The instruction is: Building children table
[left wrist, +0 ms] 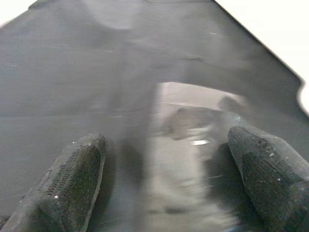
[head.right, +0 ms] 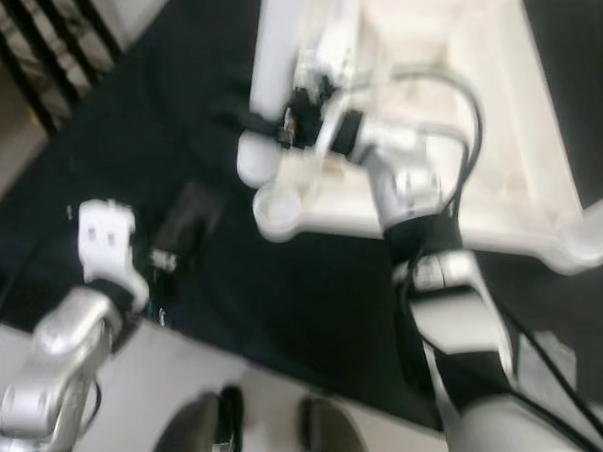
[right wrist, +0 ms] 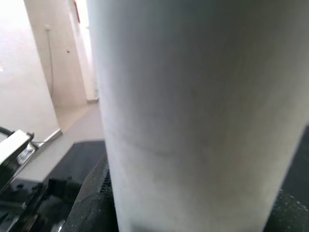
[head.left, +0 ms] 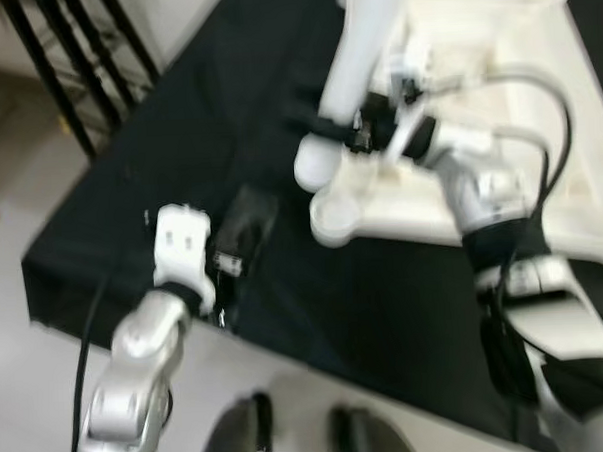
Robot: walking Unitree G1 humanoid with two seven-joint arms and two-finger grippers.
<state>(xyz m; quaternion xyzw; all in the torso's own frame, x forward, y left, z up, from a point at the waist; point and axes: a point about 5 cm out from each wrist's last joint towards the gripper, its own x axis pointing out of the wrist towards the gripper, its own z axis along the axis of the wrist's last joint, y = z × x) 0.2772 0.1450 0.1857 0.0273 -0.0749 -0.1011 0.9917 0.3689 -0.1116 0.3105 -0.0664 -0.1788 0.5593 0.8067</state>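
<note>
A white children's table top point(head.left: 576, 94) lies upside down on a black-covered table point(head.left: 226, 109). Its near-left corner has a round socket point(head.left: 333, 217). A white cylindrical leg point(head.left: 359, 43) stands tilted just behind that socket, its rounded end point(head.left: 315, 163) low beside the corner. My right gripper point(head.left: 345, 132) is shut on the leg's lower part; in the right wrist view the leg point(right wrist: 193, 111) sits close between the black fingers point(right wrist: 91, 208). My left gripper point(head.left: 249, 213) hovers open over the black cloth, left of the corner, its fingers point(left wrist: 72, 179) wide apart with nothing held.
The black table's near edge point(head.left: 287, 352) runs diagonally in front of me, with pale floor point(head.left: 20, 198) to the left. Black upright bars point(head.left: 74, 66) stand at the far left. My feet point(head.left: 241, 439) show at the bottom.
</note>
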